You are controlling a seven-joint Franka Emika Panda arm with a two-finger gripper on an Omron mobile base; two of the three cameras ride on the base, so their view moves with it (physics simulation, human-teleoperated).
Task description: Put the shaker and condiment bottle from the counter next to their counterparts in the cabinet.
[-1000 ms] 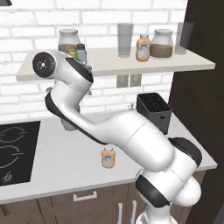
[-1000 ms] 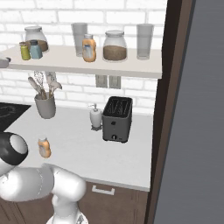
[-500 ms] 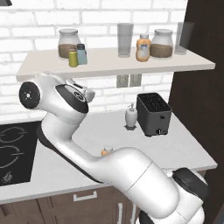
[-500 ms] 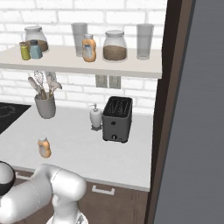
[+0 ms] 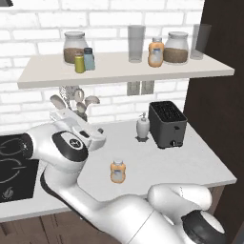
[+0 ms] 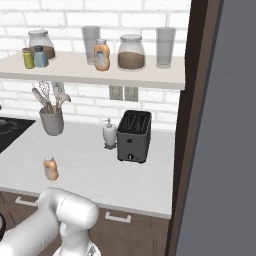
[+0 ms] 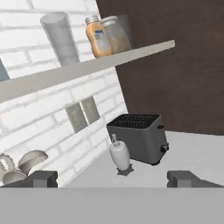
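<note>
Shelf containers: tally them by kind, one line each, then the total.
Glass jars with brown contents: 2
Empty tall glasses: 2
Small shakers: 2, yellow-green and teal-blue
Orange bottles: 1
Total: 7

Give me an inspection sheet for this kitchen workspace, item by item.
Surface: pale grey-white counter, black cooktop inset at left.
Job's things: yellow-green shaker on the beige wall shelf beside the teal-blue shaker; one orange condiment bottle on the counter, its twin on the shelf.
Clutter: dark toaster, white soap dispenser, utensil holder, glass jars and tumblers.
Grippers: gripper open, empty.
Cables: nothing seen.
Surroundings: white brick wall, dark brown panel.
</note>
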